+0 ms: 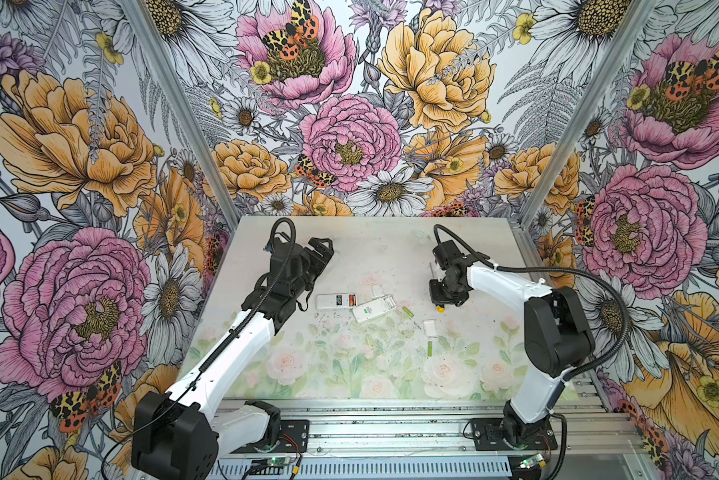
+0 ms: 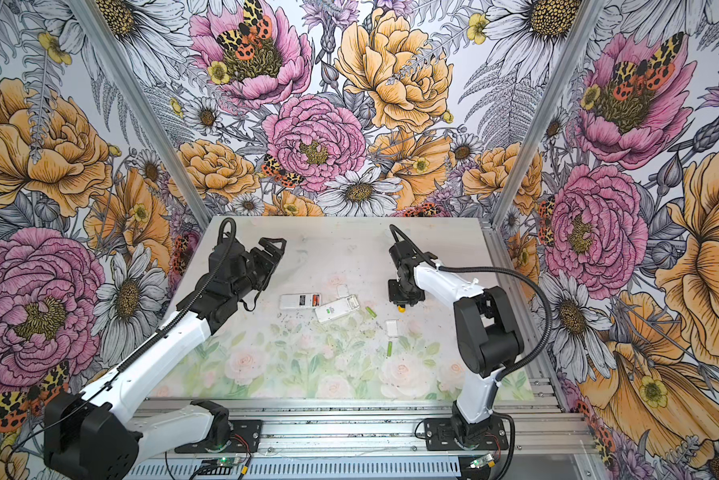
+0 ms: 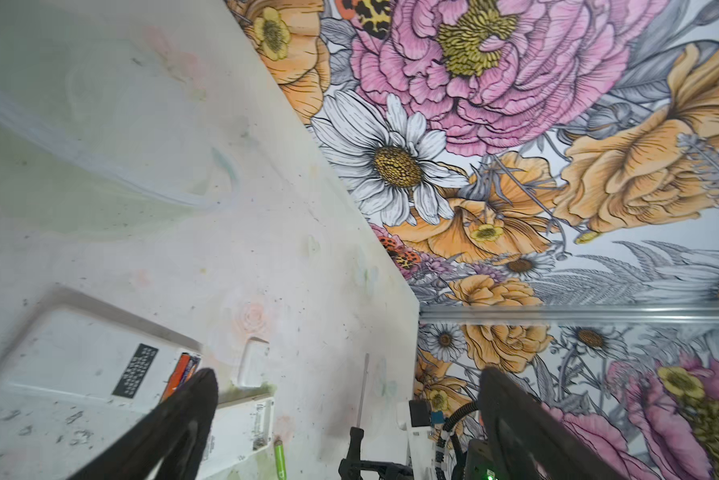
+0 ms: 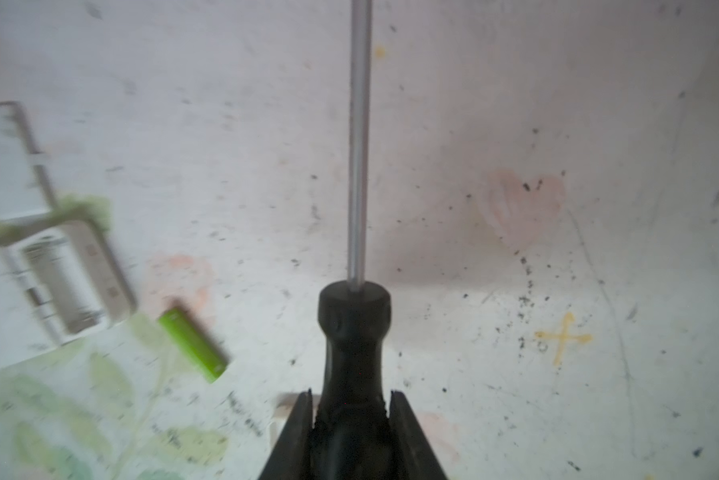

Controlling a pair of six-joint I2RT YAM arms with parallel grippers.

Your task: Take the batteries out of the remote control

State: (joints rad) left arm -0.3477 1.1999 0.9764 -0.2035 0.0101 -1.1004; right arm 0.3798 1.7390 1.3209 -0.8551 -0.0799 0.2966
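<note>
Two white remote controls lie backs up mid-table. The left one (image 1: 336, 301) (image 3: 79, 353) holds a copper-orange battery (image 1: 351, 299) (image 3: 181, 370) with a dark one beside it. The angled remote (image 1: 373, 308) (image 4: 58, 282) shows an empty bay. Loose on the mat lie two light green batteries, one by that remote (image 1: 407, 311) (image 4: 193, 345) (image 3: 280, 457), the other nearer the front (image 1: 430, 348). My left gripper (image 1: 322, 249) (image 3: 349, 374) hangs open and empty, raised behind the left remote. My right gripper (image 1: 445, 295) (image 4: 350, 395) is shut on the black handle of a screwdriver (image 4: 360, 166).
Two white battery covers lie loose, one behind the remotes (image 1: 376, 289) (image 3: 252, 361), one right of them (image 1: 430, 327). The screwdriver's yellow butt (image 1: 441, 308) pokes out below the right gripper. Flowered walls close in the table on three sides.
</note>
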